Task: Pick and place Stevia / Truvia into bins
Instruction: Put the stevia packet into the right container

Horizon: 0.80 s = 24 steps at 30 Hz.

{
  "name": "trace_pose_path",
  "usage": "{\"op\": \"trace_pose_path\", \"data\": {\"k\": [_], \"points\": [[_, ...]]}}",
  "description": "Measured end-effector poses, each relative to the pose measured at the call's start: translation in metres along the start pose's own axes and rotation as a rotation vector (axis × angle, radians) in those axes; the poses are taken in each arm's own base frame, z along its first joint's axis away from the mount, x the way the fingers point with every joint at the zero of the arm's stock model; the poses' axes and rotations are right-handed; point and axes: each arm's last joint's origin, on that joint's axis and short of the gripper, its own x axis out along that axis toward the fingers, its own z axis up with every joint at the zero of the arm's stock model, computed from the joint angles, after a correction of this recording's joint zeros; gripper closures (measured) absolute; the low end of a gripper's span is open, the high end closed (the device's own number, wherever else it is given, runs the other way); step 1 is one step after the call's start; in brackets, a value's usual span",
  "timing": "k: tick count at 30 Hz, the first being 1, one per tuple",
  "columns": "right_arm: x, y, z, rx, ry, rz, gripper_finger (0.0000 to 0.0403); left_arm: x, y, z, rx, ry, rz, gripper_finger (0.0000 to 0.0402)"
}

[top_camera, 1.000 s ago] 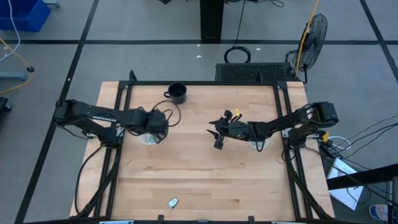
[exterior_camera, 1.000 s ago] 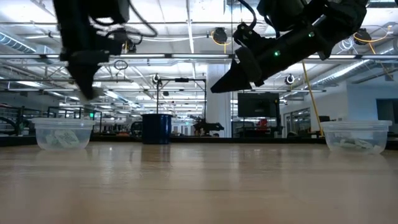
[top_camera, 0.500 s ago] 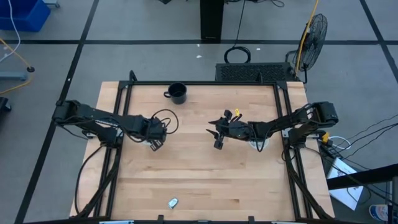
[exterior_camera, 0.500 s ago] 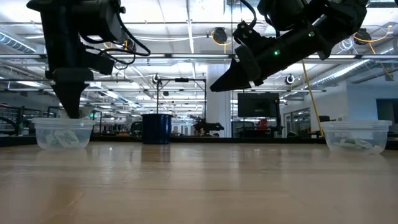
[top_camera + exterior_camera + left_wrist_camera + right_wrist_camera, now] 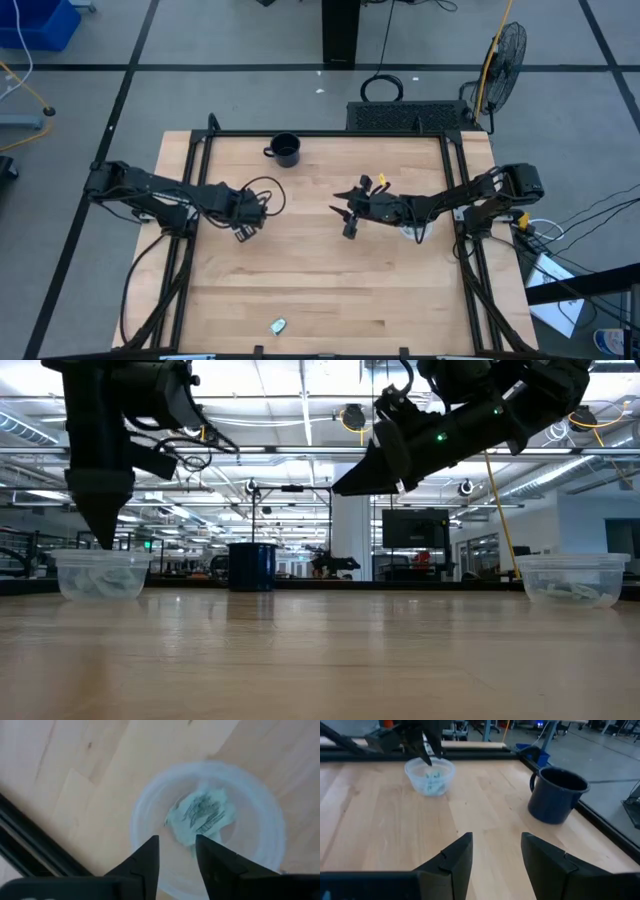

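My left gripper point(image 5: 177, 851) is open just above the left bin point(image 5: 150, 795), a translucent round cup on the table's left side. Several white-and-green Stevia packets point(image 5: 202, 815) lie in a heap on its bottom. Low view: left gripper point(image 5: 101, 538) points down over this bin point(image 5: 100, 575). My right gripper point(image 5: 347, 229) hangs open and holds nothing above the table's middle, beside the right bin point(image 5: 572, 578), which also holds packets. One more packet point(image 5: 278, 325) lies flat near the table's front edge.
A dark handled mug point(image 5: 287, 150) stands at the far edge, left of centre, also seen as the mug point(image 5: 555, 795) in the right wrist view. Black frame rails point(image 5: 190, 250) run along both table sides. Bare wood point(image 5: 330, 290) lies between the arms and the front edge.
My left gripper has come down over the left bin, moving slightly toward the table's left and near edges, its fingers still pointing down.
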Motion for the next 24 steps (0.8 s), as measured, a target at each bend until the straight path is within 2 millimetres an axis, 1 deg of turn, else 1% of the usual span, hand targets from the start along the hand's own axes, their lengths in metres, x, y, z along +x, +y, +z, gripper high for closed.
{"op": "trace_pose_path", "data": {"k": [3, 8, 10, 13, 15, 19, 22, 24], "points": [[0.000, 0.000, 0.002, 0.008, -0.024, 0.005, 0.0245, -0.010, -0.001, 0.007, 0.018, -0.048, -0.011, 0.0265], [0.000, 0.004, 0.003, 0.010, -0.022, 0.142, 0.0245, -0.039, -0.009, 0.020, 0.059, -0.153, -0.074, 0.0280], [0.000, 0.005, 0.002, 0.009, -0.021, 0.187, 0.0245, -0.050, -0.017, 0.024, 0.067, -0.222, -0.121, 0.0288], [-0.001, 0.006, 0.002, 0.008, -0.021, 0.210, 0.0245, -0.062, -0.038, 0.025, 0.113, -0.347, -0.263, 0.0296], [-0.001, 0.006, 0.002, 0.012, -0.021, 0.210, 0.0245, -0.068, -0.057, 0.019, 0.198, -0.413, -0.387, 0.0299], [-0.001, 0.006, 0.002, 0.004, -0.022, 0.207, 0.0245, -0.072, -0.095, -0.006, 0.384, -0.501, -0.550, 0.0299], [0.000, 0.005, 0.002, 0.003, -0.021, 0.205, 0.0245, -0.073, -0.117, -0.027, 0.412, -0.515, -0.625, 0.0293], [0.000, 0.005, 0.002, 0.003, -0.021, 0.205, 0.0245, -0.069, -0.132, -0.039, 0.408, -0.506, -0.670, 0.0281]]}}
